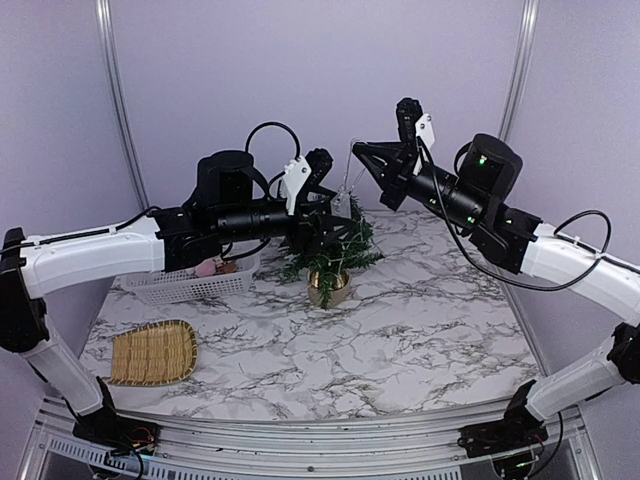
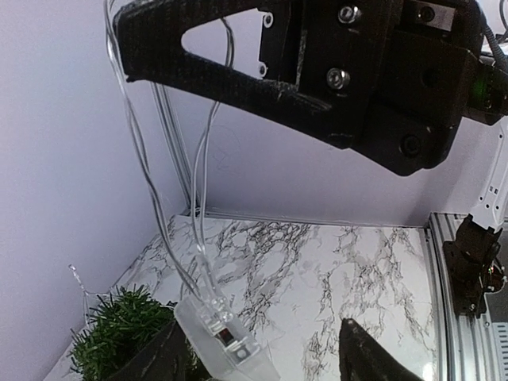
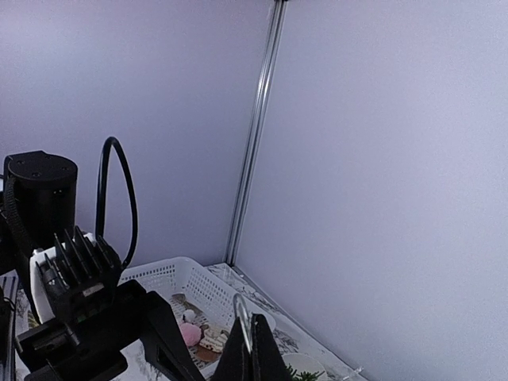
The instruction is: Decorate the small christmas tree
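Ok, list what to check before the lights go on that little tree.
1. Right gripper shut on the light wire: ok.
2. Left gripper gripping the clear battery box: not ok; its jaws stand open around the box.
3. Small christmas tree upright in its pot: ok.
4. Light wire free of the branches: cannot tell.
5. Both grippers apart above the tree, not touching: ok.
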